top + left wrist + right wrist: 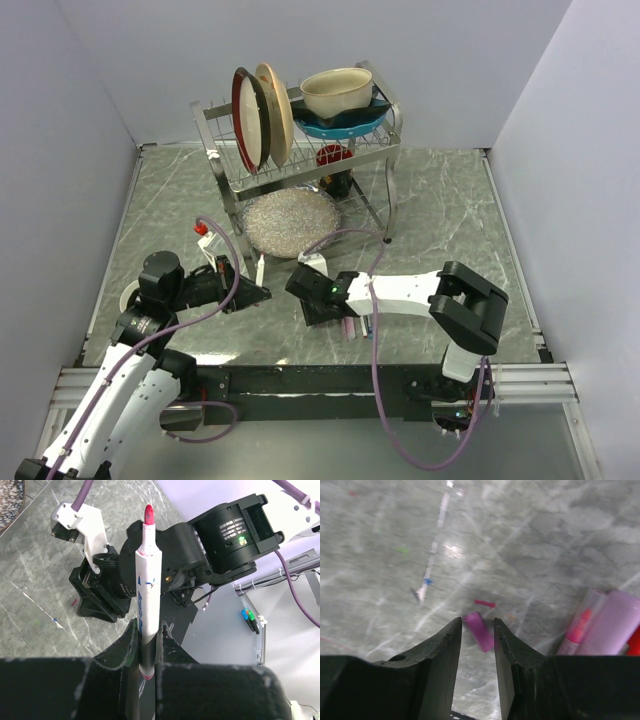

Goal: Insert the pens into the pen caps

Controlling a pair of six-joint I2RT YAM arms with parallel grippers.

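Observation:
My left gripper (147, 630) is shut on the whitish pen (146, 585), which stands up out of the jaws with its red tip (148, 514) at the top. In the top view the left gripper (250, 294) sits left of the right gripper (322, 308). My right gripper (477, 622) is open and low over the table, with a small pink pen cap (482, 635) lying tilted between its fingertips. A salmon pink pen (578, 630) lies to the right, beside a pale lilac tube (615, 625) and something red (635, 645). The dark blue pen is beside the right gripper in the top view.
A metal dish rack (222, 140) with plates and bowls stands at the back. A silvery round mat (292, 222) lies under it. A tape roll (128, 297) sits at the far left. Green and blue markers (248, 616) lie beyond the table edge.

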